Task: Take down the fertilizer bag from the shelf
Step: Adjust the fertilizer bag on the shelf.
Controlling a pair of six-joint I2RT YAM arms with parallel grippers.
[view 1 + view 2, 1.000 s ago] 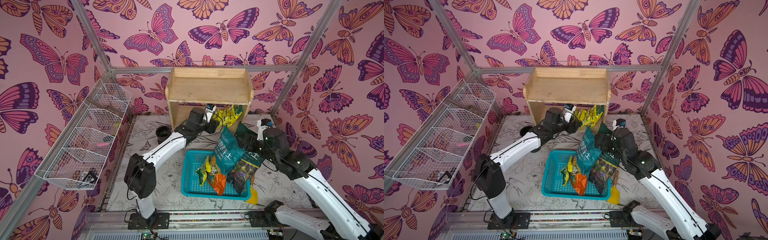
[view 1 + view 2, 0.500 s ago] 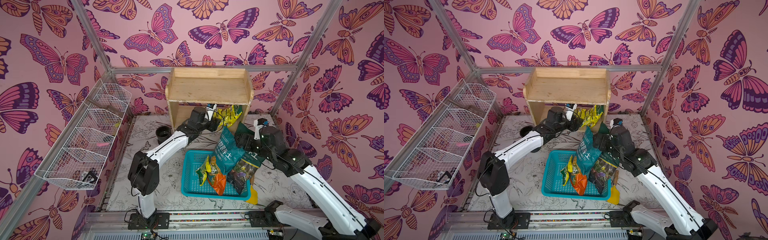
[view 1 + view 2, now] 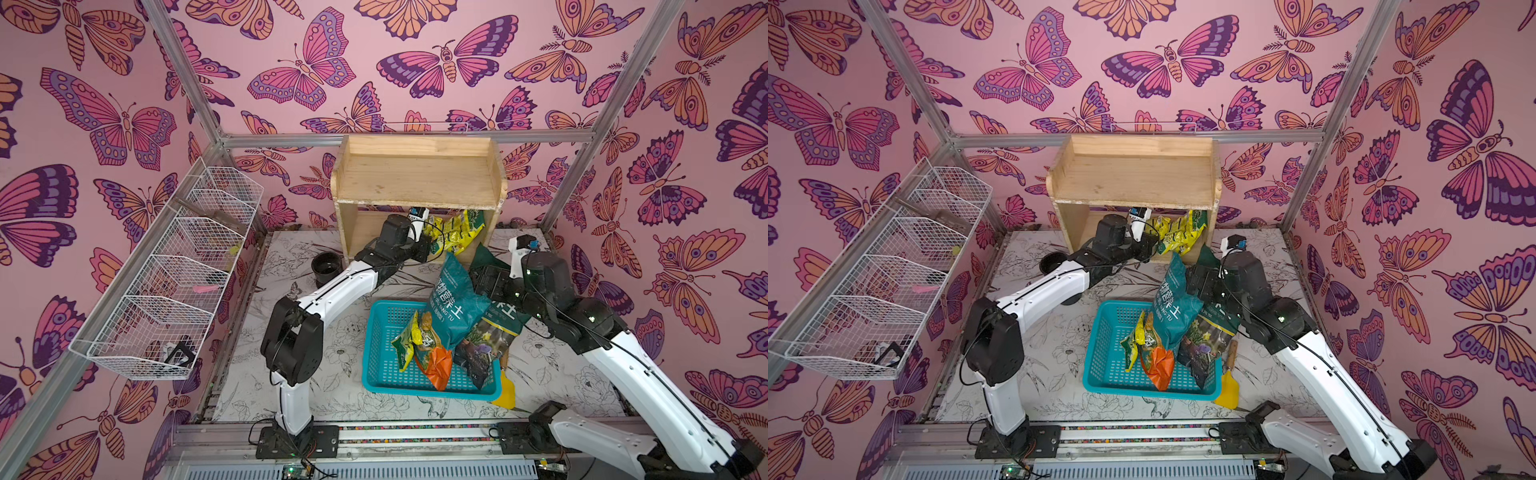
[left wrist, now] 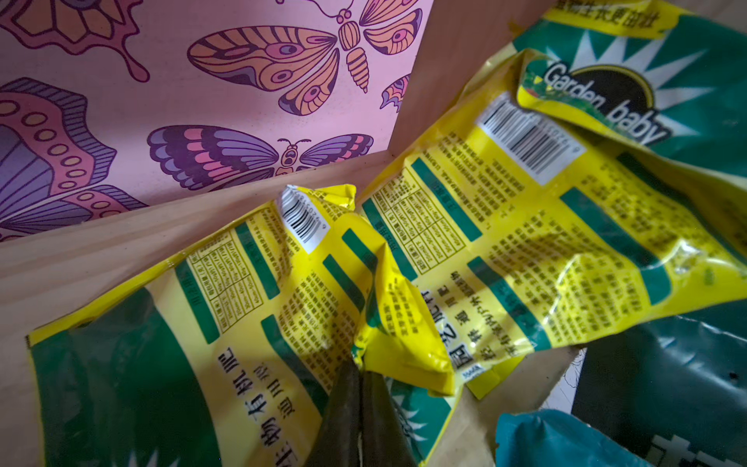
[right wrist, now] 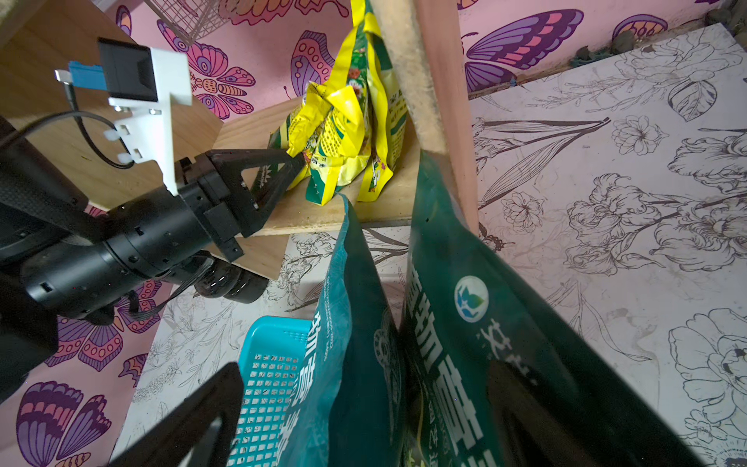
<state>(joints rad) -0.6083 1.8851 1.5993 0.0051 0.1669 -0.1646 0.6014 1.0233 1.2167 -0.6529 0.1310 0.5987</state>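
The pale wooden shelf (image 3: 419,183) (image 3: 1133,174) stands against the back wall. Yellow-and-green fertilizer bags (image 3: 457,230) (image 3: 1179,232) (image 5: 347,133) lean together on its lower tier, at the right end. My left gripper (image 3: 432,245) (image 3: 1152,245) (image 5: 297,165) reaches into that tier. In the left wrist view it is shut (image 4: 359,384) on a crumpled yellow fold of the nearest fertilizer bag (image 4: 258,307), with another bag (image 4: 525,242) behind. My right gripper (image 3: 484,276) (image 5: 364,404) is open beside the shelf, its fingers (image 5: 194,416) wide either side of the dark teal soil bags (image 5: 444,343).
A blue basket (image 3: 382,374) at the front middle holds the teal soil bags (image 3: 453,307) and small orange and yellow bags (image 3: 419,345). A yellow trowel (image 3: 505,390) lies at its right. A black pot (image 3: 327,266) sits left of the shelf. A white wire rack (image 3: 174,282) hangs on the left wall.
My left gripper has reached a little further into the lower tier and closed on the fold of the fertilizer bag. The right arm shifted slightly and stays open.
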